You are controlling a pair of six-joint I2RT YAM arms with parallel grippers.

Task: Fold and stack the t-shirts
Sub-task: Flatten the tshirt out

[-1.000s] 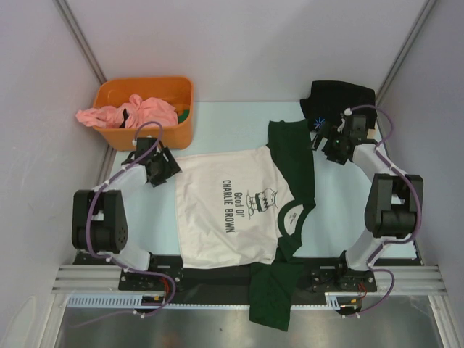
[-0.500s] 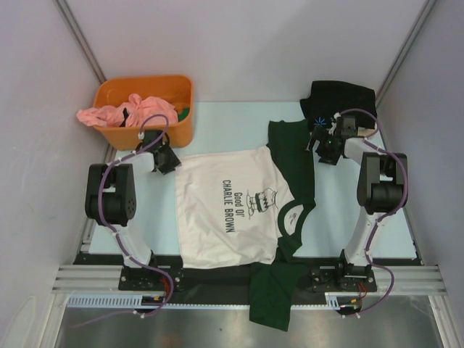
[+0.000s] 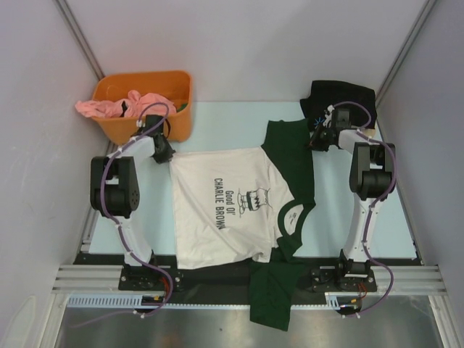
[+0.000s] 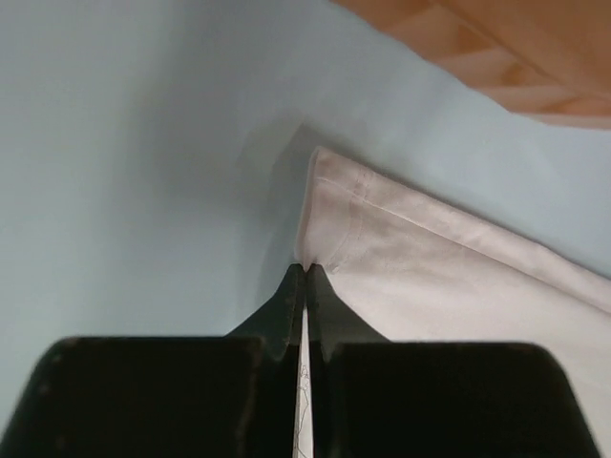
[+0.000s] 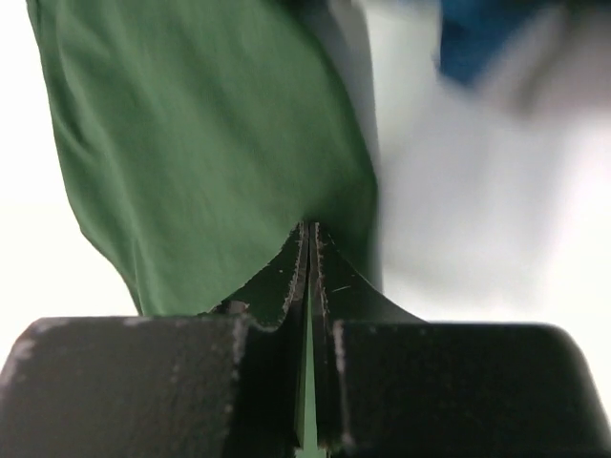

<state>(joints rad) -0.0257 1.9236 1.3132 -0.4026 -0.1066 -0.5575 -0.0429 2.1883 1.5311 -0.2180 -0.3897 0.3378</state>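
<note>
Top external: finds the cream shirt [image 3: 217,210] spread flat mid-table, print up, collar toward 3 o'clock, one green sleeve hanging over the near edge at 6. Left wrist: shows the left gripper [image 4: 305,272] pinched fully together on the shirt's hem corner, at 10 o'clock of the shirt, just beside the orange bin [image 4: 496,48]. Right wrist: shows the right gripper [image 5: 310,234] likewise clamped tight on the far green sleeve's edge, at 1 o'clock, near the black shirt [image 3: 341,98].
</note>
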